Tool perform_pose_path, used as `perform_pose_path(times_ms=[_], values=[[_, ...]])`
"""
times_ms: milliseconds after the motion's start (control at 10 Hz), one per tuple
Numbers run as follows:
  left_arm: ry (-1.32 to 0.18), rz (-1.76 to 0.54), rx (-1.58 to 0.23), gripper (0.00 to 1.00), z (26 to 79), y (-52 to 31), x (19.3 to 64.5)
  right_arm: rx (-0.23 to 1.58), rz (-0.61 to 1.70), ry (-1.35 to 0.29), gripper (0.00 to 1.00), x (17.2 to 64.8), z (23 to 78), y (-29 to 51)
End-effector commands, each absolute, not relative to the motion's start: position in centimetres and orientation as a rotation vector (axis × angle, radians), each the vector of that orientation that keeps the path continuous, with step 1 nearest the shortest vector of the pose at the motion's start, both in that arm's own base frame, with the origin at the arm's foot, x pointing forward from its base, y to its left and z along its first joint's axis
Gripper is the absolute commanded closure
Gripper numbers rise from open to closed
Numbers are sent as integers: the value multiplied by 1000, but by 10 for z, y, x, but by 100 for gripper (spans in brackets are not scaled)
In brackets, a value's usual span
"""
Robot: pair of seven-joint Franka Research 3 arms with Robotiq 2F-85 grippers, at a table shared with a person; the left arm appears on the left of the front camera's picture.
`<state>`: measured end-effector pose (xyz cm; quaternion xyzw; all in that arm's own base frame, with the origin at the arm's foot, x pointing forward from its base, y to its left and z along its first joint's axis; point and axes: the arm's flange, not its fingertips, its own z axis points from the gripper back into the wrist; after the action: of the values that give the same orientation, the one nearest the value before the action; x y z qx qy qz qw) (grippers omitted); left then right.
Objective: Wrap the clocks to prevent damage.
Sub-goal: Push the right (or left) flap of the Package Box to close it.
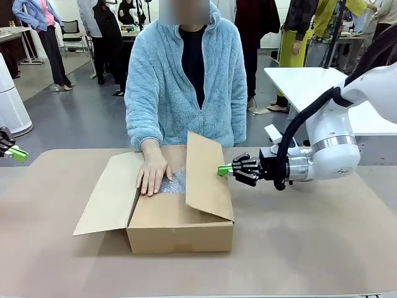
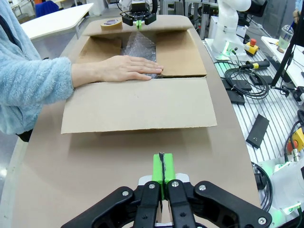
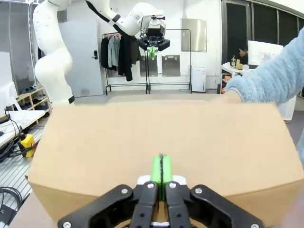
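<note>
The front view looks across the light brown table point(image 1: 310, 248) toward the person point(image 1: 186, 81), with the open brown cardboard box point(image 1: 180, 230) close and central. The left wrist view looks along the table at this same box from farther away. The right wrist view sits almost against the box's upright flap point(image 3: 161, 137) and faces the left gripper point(image 3: 152, 51) beyond it.

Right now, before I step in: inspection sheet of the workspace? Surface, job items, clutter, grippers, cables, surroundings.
Surface: brown table; one box flap sticks out above it.
Job's things: bubble-wrapped bundle inside the open cardboard box; person's hand flat on the bundle and an inner flap.
Clutter: tape roll on the table beside the box.
Grippers: left gripper shut, empty, off the box; right gripper shut, tips at the upright flap.
Cables: black cable along the right arm; loose cables on the side bench.
Surroundings: people standing behind; white table.
</note>
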<state>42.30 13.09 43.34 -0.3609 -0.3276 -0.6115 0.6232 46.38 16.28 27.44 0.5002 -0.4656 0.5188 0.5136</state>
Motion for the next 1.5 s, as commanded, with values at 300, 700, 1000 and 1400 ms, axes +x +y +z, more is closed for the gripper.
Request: perform_pose_path(times_ms=[300, 700, 1000, 1400], values=[[-776, -1393, -839, 100, 434, 131, 422, 1175, 1252, -1046, 99, 472, 256, 172], [-776, -1393, -839, 100, 434, 131, 422, 1143, 1258, -986, 99, 474, 246, 166], [-776, -1393, -839, 100, 434, 131, 422, 1203, 1237, -1062, 99, 468, 261, 168], [-776, -1393, -839, 100, 434, 131, 422, 1203, 1237, -1062, 99, 468, 261, 168]])
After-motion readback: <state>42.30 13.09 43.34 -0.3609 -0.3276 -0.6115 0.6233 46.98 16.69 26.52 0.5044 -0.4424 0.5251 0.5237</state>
